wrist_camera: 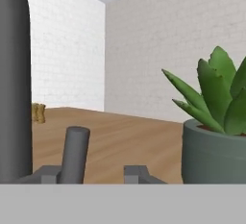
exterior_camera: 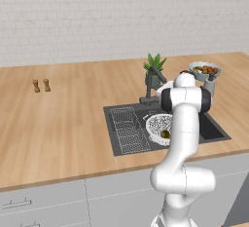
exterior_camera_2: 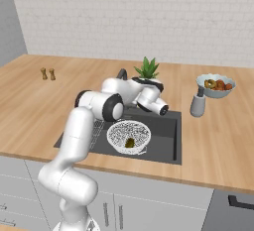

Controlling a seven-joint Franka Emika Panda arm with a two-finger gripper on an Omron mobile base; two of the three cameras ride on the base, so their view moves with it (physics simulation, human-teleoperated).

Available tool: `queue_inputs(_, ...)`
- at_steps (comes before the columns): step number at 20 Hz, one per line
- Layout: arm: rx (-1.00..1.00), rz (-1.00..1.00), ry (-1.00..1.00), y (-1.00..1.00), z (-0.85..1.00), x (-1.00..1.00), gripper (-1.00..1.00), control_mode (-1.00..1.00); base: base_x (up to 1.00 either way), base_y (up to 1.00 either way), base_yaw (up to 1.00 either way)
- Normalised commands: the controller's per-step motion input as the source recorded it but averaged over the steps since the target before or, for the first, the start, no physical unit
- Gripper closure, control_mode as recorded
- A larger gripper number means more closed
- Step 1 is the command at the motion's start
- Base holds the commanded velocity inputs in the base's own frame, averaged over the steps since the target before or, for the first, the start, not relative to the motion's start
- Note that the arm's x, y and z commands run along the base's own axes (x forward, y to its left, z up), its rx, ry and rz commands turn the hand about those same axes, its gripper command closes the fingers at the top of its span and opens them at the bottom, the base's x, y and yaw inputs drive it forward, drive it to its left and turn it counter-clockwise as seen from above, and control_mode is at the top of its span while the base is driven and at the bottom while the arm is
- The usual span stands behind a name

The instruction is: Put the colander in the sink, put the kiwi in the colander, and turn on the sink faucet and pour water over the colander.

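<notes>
The colander (exterior_camera_2: 128,136) sits in the sink (exterior_camera_2: 166,143) with the kiwi (exterior_camera_2: 130,143) inside, so the faucet (exterior_camera: 151,85) is the step in hand. The gripper (wrist_camera: 93,172) is at the faucet by the potted plant (wrist_camera: 218,136), its fingertips apart with a grey lever (wrist_camera: 76,153) between them. Best nudge that lever gently and aim the spout over the colander. The wooden tabletop (exterior_camera: 63,123) runs back to a white brick wall (exterior_camera: 97,16) — two shakers (exterior_camera: 41,85) stand near its far left.
</notes>
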Motion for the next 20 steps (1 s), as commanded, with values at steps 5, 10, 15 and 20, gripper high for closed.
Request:
queue_inputs(5, 0.00, 0.00, 0.00, -0.60, -0.21, 0.00, 1.00, -1.00, 0.00, 0.00, 0.00)
queue_inputs(10, 0.00, 0.00, 0.00, -0.56, -0.21, 0.00, 1.00, -1.00, 0.00, 0.00, 0.00)
queue_inputs(15, 0.00, 0.00, 0.00, -0.47, -0.23, 0.00, 1.00, -1.00, 0.00, 0.00, 0.00)
queue_inputs(20, 0.00, 0.00, 0.00, -0.34, -0.15, -0.02, 1.00, -1.00, 0.00, 0.00, 0.00)
